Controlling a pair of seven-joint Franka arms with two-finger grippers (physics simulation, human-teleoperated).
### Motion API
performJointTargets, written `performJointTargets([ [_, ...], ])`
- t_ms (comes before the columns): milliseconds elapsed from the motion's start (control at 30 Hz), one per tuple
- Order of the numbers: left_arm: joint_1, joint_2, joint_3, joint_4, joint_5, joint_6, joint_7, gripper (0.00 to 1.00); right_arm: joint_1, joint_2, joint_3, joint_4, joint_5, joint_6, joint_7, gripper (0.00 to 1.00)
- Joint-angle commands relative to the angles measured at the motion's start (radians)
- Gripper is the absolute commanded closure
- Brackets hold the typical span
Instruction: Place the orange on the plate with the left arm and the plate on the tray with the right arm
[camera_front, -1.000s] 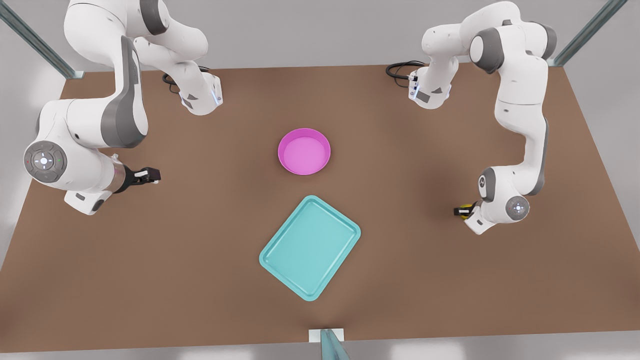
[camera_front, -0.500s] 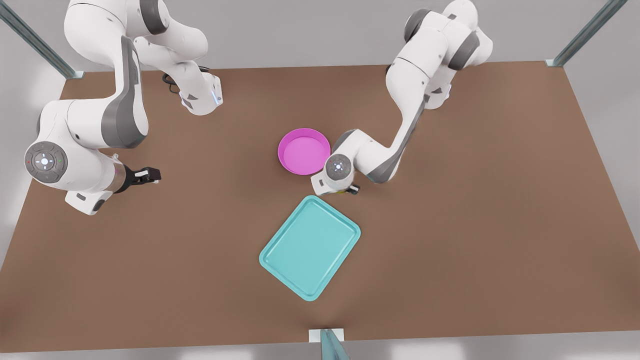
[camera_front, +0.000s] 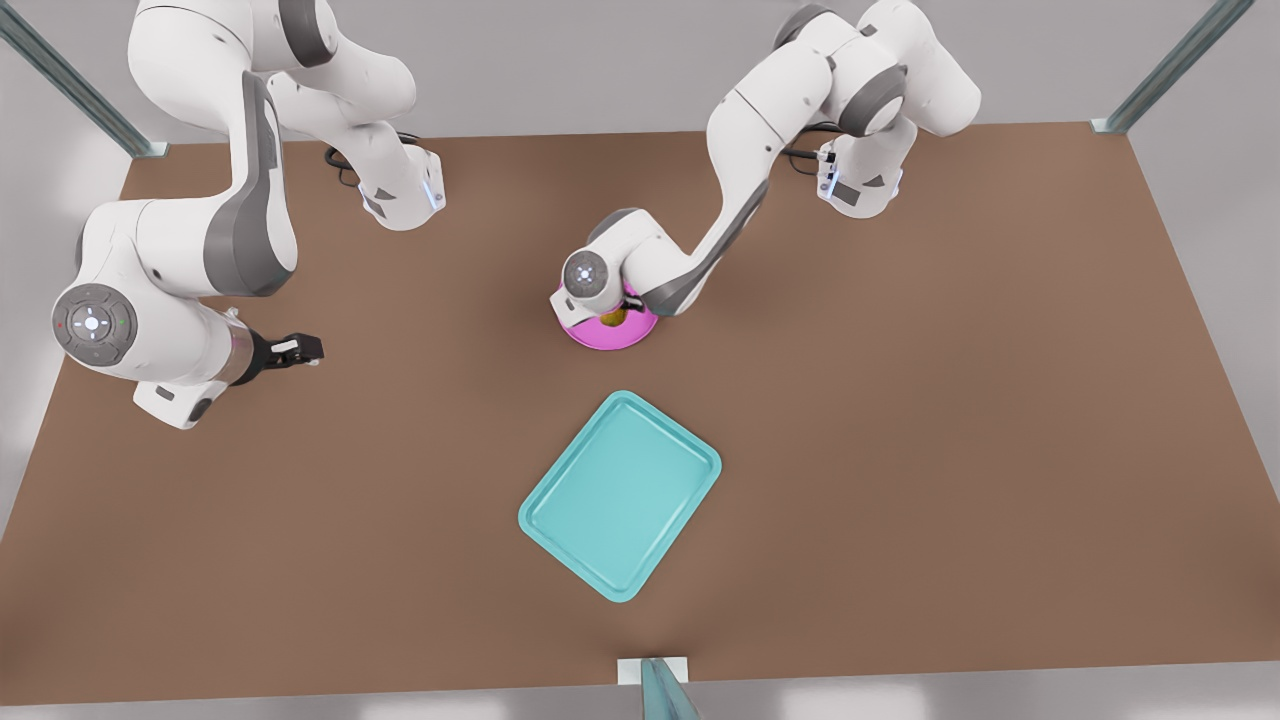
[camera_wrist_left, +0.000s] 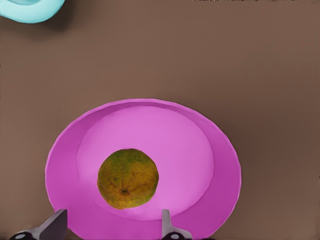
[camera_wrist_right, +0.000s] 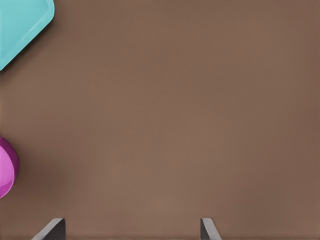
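Note:
The orange (camera_wrist_left: 128, 178) lies inside the pink plate (camera_wrist_left: 220, 165), a little off its middle. My left gripper (camera_wrist_left: 112, 227) hangs just above it, open, and its fingertips (camera_wrist_left: 56, 226) touch nothing. In the front view this gripper (camera_front: 615, 312) covers much of the plate (camera_front: 600, 337), with a bit of the orange (camera_front: 612, 319) peeking out. The teal tray (camera_front: 620, 495) lies nearer the table's front edge, apart from the plate. My right gripper (camera_front: 300, 350) waits open over bare table at the front view's left, seen as (camera_wrist_right: 131, 230) in its wrist view.
Both arm bases (camera_front: 400, 195) stand at the table's back edge with black cables beside them. The right wrist view catches the tray corner (camera_wrist_right: 20, 25) and the plate rim (camera_wrist_right: 6, 167). Brown tabletop (camera_front: 950, 450) stretches wide on both sides.
The left arm swung from the front view's right across to the plate with the orange. Its fingers now stand open and the orange rests on the plate. The right arm stayed still.

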Motion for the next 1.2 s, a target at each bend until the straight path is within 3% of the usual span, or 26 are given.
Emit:
performJointTargets([
  [0, 0.0, -0.01, 0.011, 0.002, 0.001, -0.01, -0.302, 0.0, 0.0, -0.002, 0.0, -0.001, 0.002, 0.001, -0.002, 0.0],
  [33, 0.023, -0.053, 0.053, 0.013, -0.006, -0.057, -0.279, 0.0, 0.0, -0.003, 0.0, -0.02, 0.007, 0.001, -0.002, 0.0],
  [67, 0.115, -0.148, 0.101, 0.063, -0.023, -0.268, -0.126, 0.0, 0.003, 0.005, 0.003, -0.084, 0.028, -0.005, -0.004, 0.0],
  [100, 0.25, -0.199, 0.152, 0.198, -0.042, -0.56, 0.08, 0.0, 0.025, 0.031, 0.004, -0.188, 0.177, 0.039, -0.004, 0.0],
  [133, 0.352, -0.203, 0.21, 0.313, -0.04, -0.737, 0.241, 0.0, 0.083, 0.067, 0.007, -0.233, 0.252, 0.108, 0.007, 0.0],
  [200, 0.455, -0.257, 0.48, 0.387, -0.037, -0.821, 0.551, 0.0, 0.152, 0.061, 0.127, -0.411, 0.338, 0.461, 0.062, 0.0],
  [233, 0.455, -0.262, 0.612, 0.39, -0.039, -0.801, 0.629, 0.0, 0.157, 0.032, 0.236, -0.48, 0.338, 0.63, 0.169, 0.0],
  [267, 0.456, -0.26, 0.656, 0.403, -0.039, -0.789, 0.645, 0.0, 0.157, -0.008, 0.296, -0.573, 0.338, 0.78, 0.234, 0.0],
  [300, 0.56, -0.329, 0.574, 0.352, -0.035, -0.726, 0.625, 0.0, 0.157, -0.052, 0.336, -0.677, 0.339, 0.904, 0.252, 0.0],
  [333, 0.908, -0.493, 0.114, 0.168, 0.065, -0.532, 0.579, 0.0, 0.155, -0.084, 0.368, -0.756, 0.35, 0.984, 0.261, 0.0],
  [367, 0.982, -0.574, -0.011, 0.029, 0.167, -0.392, 0.563, 0.0, 0.155, -0.103, 0.385, -0.814, 0.365, 1.04, 0.263, 0.0],
  [400, 0.973, -0.595, -0.012, -0.028, 0.178, -0.373, 0.58, 0.0, 0.155, -0.117, 0.411, -0.874, 0.369, 1.107, 0.265, 0.0],
  [467, 0.967, -0.509, -0.016, 0.064, 0.173, -0.481, 0.565, 0.0, 0.157, -0.115, 0.448, -0.954, 0.39, 1.211, 0.266, 0.0],
  [533, 0.968, -0.506, -0.009, 0.067, 0.176, -0.478, 0.582, 0.0, 0.158, -0.1, 0.494, -1.01, 0.457, 1.3, 0.266, 0.0],
  [1167, 0.971, -0.501, -0.002, 0.096, 0.184, -0.484, 0.572, 0.0, 0.155, 0.1, 0.503, -0.981, 0.522, 1.23, 0.214, 0.0],
])
